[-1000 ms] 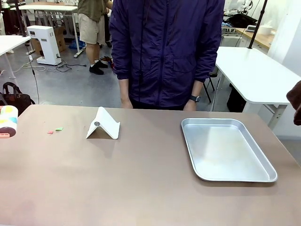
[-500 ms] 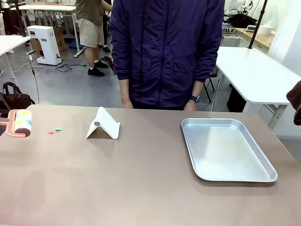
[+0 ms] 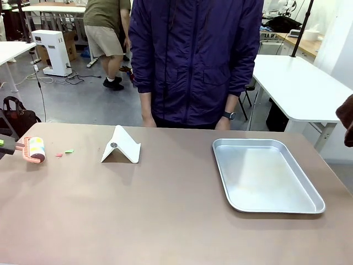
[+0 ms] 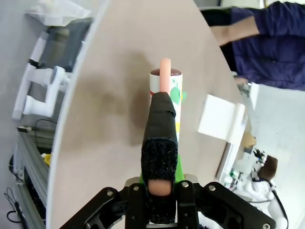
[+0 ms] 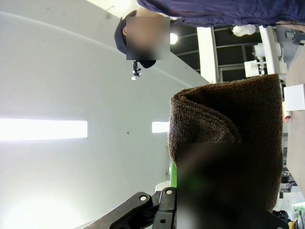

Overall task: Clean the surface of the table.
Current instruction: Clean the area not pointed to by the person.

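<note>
Brown and smooth, the tabletop [image 3: 165, 221] runs from one side of the front view to the other. Behind it is a work room with a grey floor and white tables [image 3: 298, 83]. A person in a dark purple jacket [image 3: 193, 55] stands right at the far edge with arms down. There is a watch [image 3: 228, 115] on one wrist.

A silver tray [image 3: 265, 176] lies flat on the right part of the tabletop. A white folded stand [image 3: 121, 148] sits on the far left part, like a little tent. Two tiny scraps lie to the left of it, a green scrap [image 3: 69, 150] and a pink scrap [image 3: 58, 155]. Just beside the pink scrap, near the left edge, is a lint roller [image 3: 34, 149]. It has a pink frame and coloured spots on its roll. I cannot tell if the roll touches the tabletop.

In the left wrist view, the left end effector [image 4: 161, 191] is squeezed tight on the roller's pink handle [image 4: 159, 143]. The roll points away over the tabletop.

The right end effector [image 5: 214, 191] holds a folded brown cloth [image 5: 228, 133]. One green pad [image 5: 173, 179] presses on its side, and the near part looks blurry. In the front view the cloth peeks in at the right edge. It is up in the air and well apart from the tray.
</note>
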